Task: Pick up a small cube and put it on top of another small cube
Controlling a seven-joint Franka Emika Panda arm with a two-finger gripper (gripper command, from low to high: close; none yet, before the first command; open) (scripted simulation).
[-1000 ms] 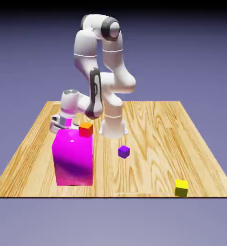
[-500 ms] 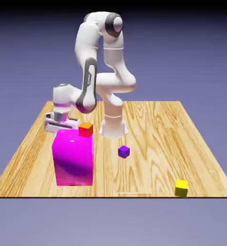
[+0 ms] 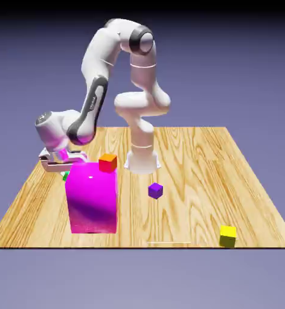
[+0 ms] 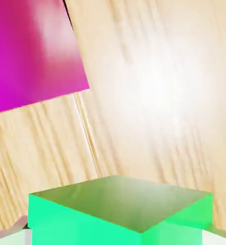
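Gripper (image 3: 63, 162) sits clamped shut on the green cube (image 4: 119, 210), which fills the bottom of the hand view between the fingertips; in the exterior view only a sliver of green (image 3: 65, 175) shows below the hand, at about 9 o'clock of the magenta block (image 3: 92, 198). The cube rides above the table (image 3: 193, 175), clear of the wood. Nearest small cube is the orange-red cube (image 3: 107, 162), perched on the block's top corner, lying at roughly 3 o'clock from the hand (and about level with it). Purple cube (image 3: 155, 191) and yellow cube (image 3: 227, 234) lie farther off, toward 4 o'clock. The carry likely runs sideways toward the orange-red one.
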